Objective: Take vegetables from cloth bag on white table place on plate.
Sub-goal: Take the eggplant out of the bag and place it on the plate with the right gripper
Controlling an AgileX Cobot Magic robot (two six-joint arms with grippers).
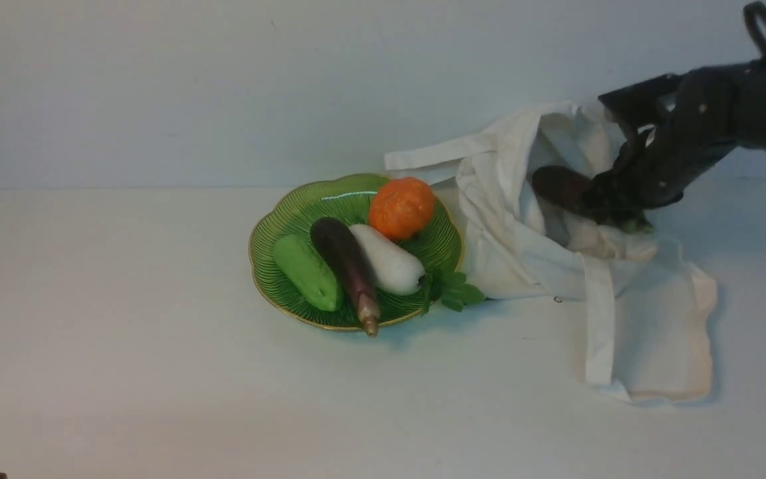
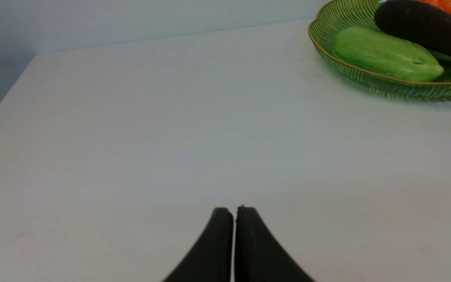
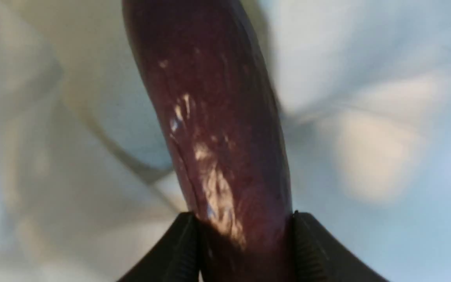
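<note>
My right gripper (image 1: 612, 203) is shut on the thick dark purple-brown eggplant (image 1: 559, 186) at the mouth of the off-white cloth bag (image 1: 649, 319). In the right wrist view the eggplant (image 3: 217, 129) fills the middle, clamped between both fingertips (image 3: 188, 235), with blurred bag cloth behind. Its green stem end shows just below the gripper in the front view. The green plate (image 1: 290, 219) lies left of the bag on the white table (image 1: 124, 332). My left gripper (image 2: 234, 211) is shut and empty, low over the bare table, with the plate (image 2: 366, 78) far off to one side.
The plate holds a slim purple eggplant (image 1: 346, 266), a white radish (image 1: 389, 263) with green leaves, a green gourd (image 1: 306, 271) and an orange fruit (image 1: 401, 207). The bag's strap (image 1: 599, 332) trails toward the table's front. A pale wall stands behind the table.
</note>
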